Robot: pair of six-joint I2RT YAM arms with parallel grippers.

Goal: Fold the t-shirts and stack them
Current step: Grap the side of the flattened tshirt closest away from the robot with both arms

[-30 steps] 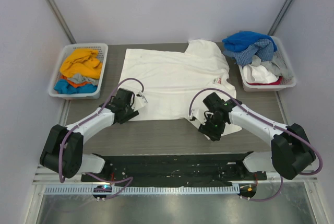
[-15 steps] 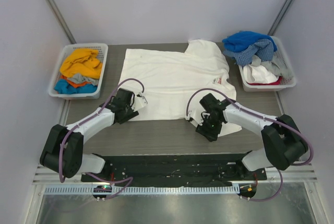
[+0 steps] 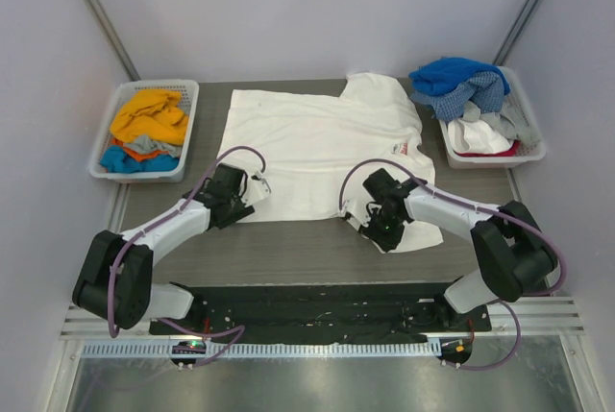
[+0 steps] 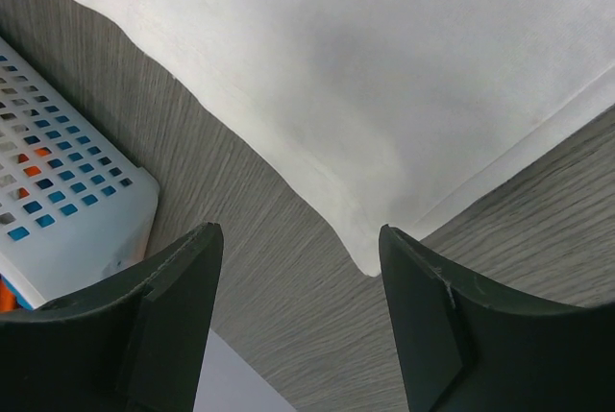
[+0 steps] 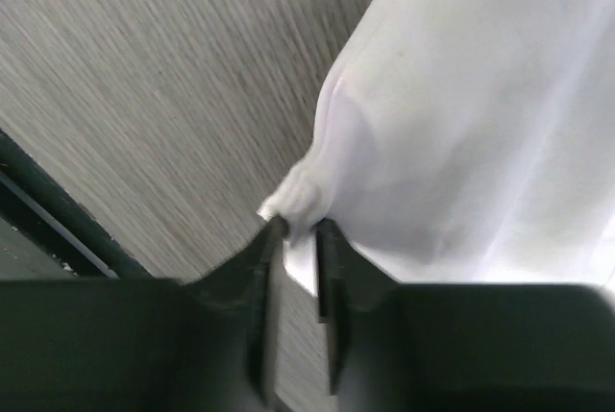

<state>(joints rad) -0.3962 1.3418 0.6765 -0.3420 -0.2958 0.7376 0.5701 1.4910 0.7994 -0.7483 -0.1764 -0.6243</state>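
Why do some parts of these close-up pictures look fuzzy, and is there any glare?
Left wrist view: the left end effector looks slightly soft-edged, while the white t-shirt hem and table grain are sharp. Right wrist view: everything is blurrier, cloth washed pale. Top view: even light, faint shadows, no harsh glare.

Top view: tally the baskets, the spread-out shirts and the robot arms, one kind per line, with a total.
White plastic baskets: 2
Spread-out white t-shirt: 1
Robot arms: 2
Total: 5
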